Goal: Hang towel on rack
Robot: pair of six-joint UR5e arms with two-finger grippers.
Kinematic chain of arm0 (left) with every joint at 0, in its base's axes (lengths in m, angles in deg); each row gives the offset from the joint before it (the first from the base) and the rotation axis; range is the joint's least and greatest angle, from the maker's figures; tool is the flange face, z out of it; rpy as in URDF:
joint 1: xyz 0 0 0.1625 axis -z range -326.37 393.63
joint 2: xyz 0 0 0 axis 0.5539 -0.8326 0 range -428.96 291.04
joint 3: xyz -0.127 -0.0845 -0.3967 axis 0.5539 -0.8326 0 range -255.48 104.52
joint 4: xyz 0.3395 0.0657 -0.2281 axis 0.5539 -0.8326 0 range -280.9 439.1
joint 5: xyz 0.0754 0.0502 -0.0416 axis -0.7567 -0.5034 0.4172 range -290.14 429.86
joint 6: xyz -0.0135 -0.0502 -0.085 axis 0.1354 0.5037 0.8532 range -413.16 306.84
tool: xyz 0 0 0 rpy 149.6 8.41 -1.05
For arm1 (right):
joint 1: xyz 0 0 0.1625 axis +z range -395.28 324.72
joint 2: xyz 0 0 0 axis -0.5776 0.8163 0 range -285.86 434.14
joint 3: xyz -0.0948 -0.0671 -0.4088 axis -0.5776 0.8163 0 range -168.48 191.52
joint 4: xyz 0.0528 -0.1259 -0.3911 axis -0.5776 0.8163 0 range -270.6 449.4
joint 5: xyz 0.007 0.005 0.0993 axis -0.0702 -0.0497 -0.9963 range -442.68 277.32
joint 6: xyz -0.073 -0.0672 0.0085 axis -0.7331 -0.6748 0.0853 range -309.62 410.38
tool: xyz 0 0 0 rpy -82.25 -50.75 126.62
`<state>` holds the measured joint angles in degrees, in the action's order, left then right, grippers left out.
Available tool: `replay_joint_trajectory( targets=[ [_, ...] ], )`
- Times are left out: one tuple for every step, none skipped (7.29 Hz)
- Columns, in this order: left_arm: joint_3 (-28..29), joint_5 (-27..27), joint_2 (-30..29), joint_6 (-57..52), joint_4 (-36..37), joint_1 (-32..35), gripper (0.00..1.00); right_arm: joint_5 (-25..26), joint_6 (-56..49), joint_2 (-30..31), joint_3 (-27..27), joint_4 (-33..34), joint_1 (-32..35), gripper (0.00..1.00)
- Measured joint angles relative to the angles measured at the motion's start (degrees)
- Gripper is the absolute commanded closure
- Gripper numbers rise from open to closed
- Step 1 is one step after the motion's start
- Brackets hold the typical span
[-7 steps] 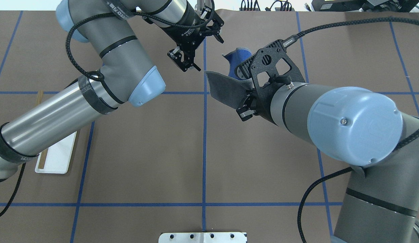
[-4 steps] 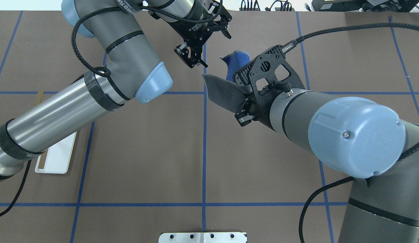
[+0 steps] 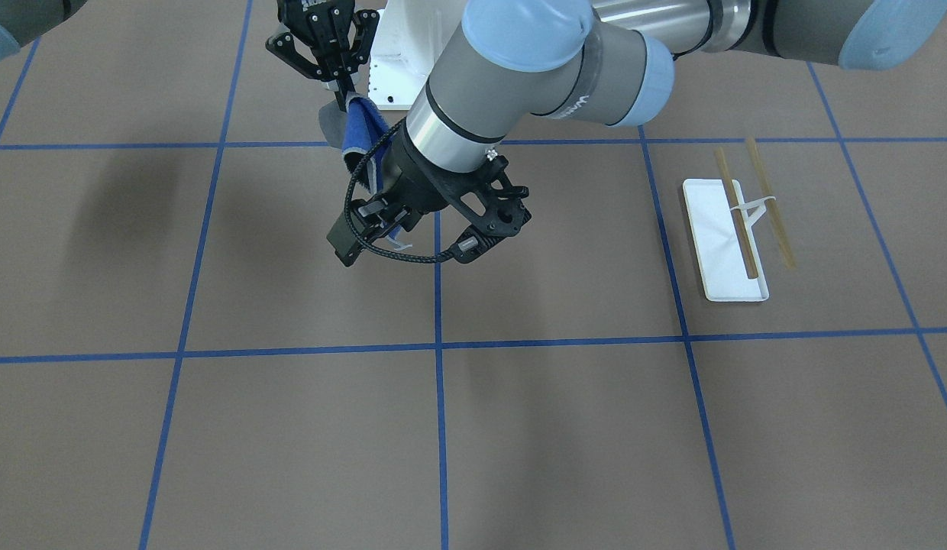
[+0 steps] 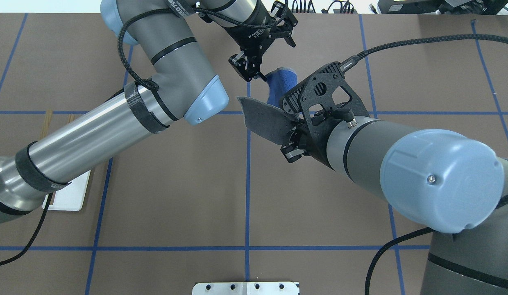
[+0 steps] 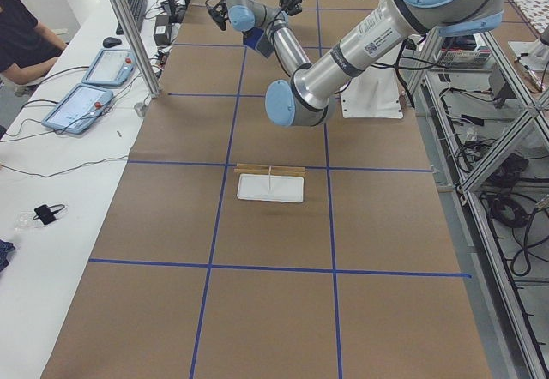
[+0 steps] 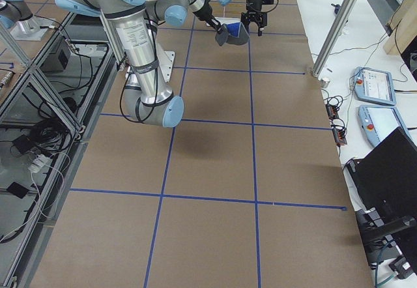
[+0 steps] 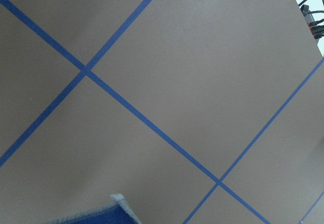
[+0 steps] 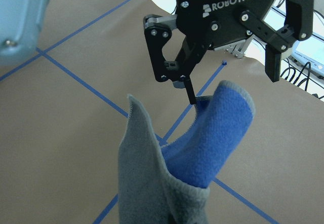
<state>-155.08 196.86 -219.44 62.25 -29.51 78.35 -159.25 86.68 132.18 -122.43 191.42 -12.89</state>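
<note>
My right gripper (image 4: 297, 127) is shut on the towel (image 4: 264, 121) and holds it bunched in the air over the table's middle. A dark grey flap hangs to one side and a royal blue fold (image 8: 223, 133) sticks up. The right gripper (image 3: 340, 98) pinches the cloth from above. My left gripper (image 4: 265, 57) is open and empty, right beside the blue fold. One fingertip (image 8: 191, 89) is next to the towel's stitched edge. The rack (image 3: 737, 229), a white tray with two tan rods, stands far off on my left side, partly under the left arm (image 4: 69, 192).
The brown table is marked with a blue tape grid (image 3: 437, 344). The white bolted robot pedestal (image 3: 397, 53) stands behind the grippers. An operator (image 5: 26, 36) and tablets (image 5: 81, 105) are at the side bench beyond the table's far edge.
My left gripper has edged right and a little closer to the towel's blue fold. My right gripper has shifted slightly left and toward the robot with the towel.
</note>
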Motion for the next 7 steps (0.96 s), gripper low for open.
replay_joint_trajectory(
  targets=[
    [0.01, -0.18, 0.02, -0.01, -0.07, -0.24, 0.16, -0.07, 0.00, 0.05, -0.33, 0.10, 0.01, 1.00],
    [-0.03, -0.23, 0.09, -0.01, -0.08, -0.45, 0.27, -0.12, 0.00, 0.01, -0.68, 0.61, 0.01, 1.00],
    [-0.15, -0.25, 0.17, 0.01, -0.05, -0.54, 0.56, -0.14, 0.00, -0.05, -1.10, 1.36, 0.02, 1.00],
    [-0.30, -0.26, 0.22, 0.04, -0.03, -0.60, 0.86, -0.14, 0.00, -0.09, -1.36, 1.76, 0.02, 1.00],
    [-0.44, -0.26, 0.23, 0.07, -0.04, -0.63, 1.00, -0.10, 0.00, -0.11, -1.47, 1.89, 0.02, 1.00],
    [-0.56, -0.26, 0.24, 0.06, -0.08, -0.62, 1.00, -0.08, 0.00, -0.11, -1.47, 1.96, 0.02, 1.00],
    [-0.60, -0.26, 0.25, 0.00, -0.10, -0.61, 1.00, -0.07, 0.02, -0.12, -1.49, 2.01, 0.02, 1.00]
  ],
)
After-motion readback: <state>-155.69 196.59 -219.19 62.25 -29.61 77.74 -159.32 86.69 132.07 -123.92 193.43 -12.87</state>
